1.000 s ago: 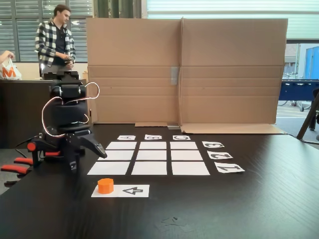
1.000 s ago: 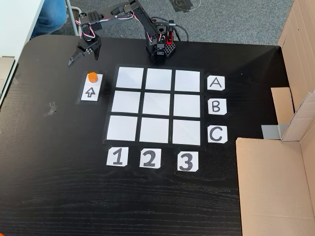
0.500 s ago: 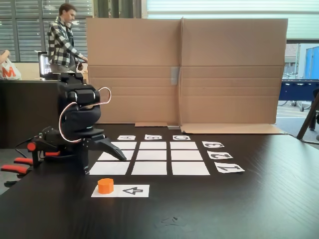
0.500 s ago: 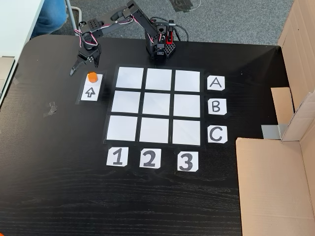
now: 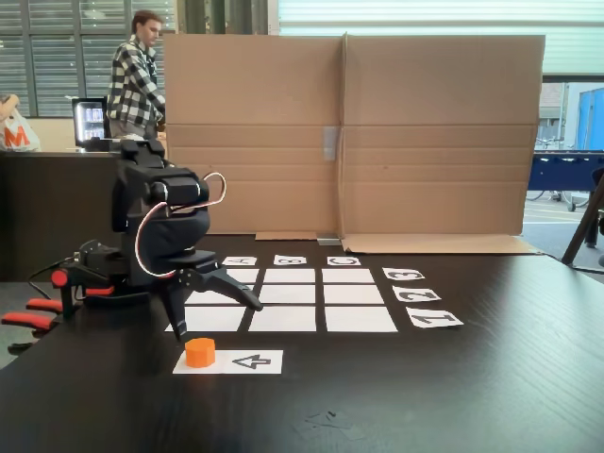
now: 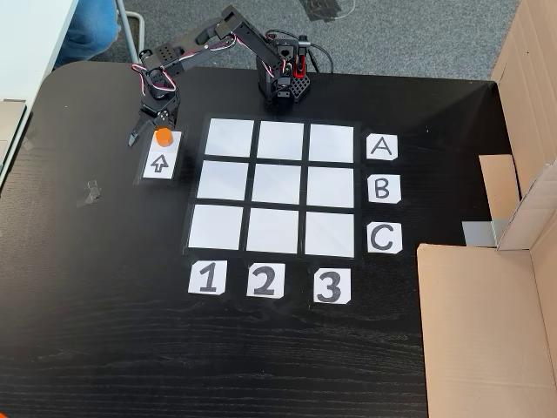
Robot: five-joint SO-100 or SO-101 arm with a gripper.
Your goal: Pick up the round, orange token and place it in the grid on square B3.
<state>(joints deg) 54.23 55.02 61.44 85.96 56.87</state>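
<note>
Over the last second the arm has swung from beside the arrow card to right over it, and the gripper (image 6: 150, 133) now hangs with its jaws spread wide, holding nothing, 1 black finger on each side of the token (image 6: 163, 136) in the high fixed view. In the low fixed view the gripper (image 5: 217, 313) sits just behind and above the token (image 5: 199, 352), not yet touching it.

The token rests on the far end of the long white arrow card (image 6: 161, 157), left of the grid (image 6: 277, 186) in the high view. Square B3 (image 6: 331, 187), the right-hand cell in the row beside the "B" card (image 6: 383, 188) and above the "3" card (image 6: 332, 286), is bare.

The step in hand looks like the approach for the grasp. To do it well, I would lower the fingers until they straddle the token's sides evenly, then close slowly; a lopsided squeeze could tip it or skid it along the card.

The token is a short, slightly faceted cylinder of bright orange plastic, probably hard and slick. The cells and cards are flat matte paper. The table (image 6: 96, 305) is black with a fine wood grain, and brown corrugated cardboard (image 5: 377, 132) stands behind.
</note>
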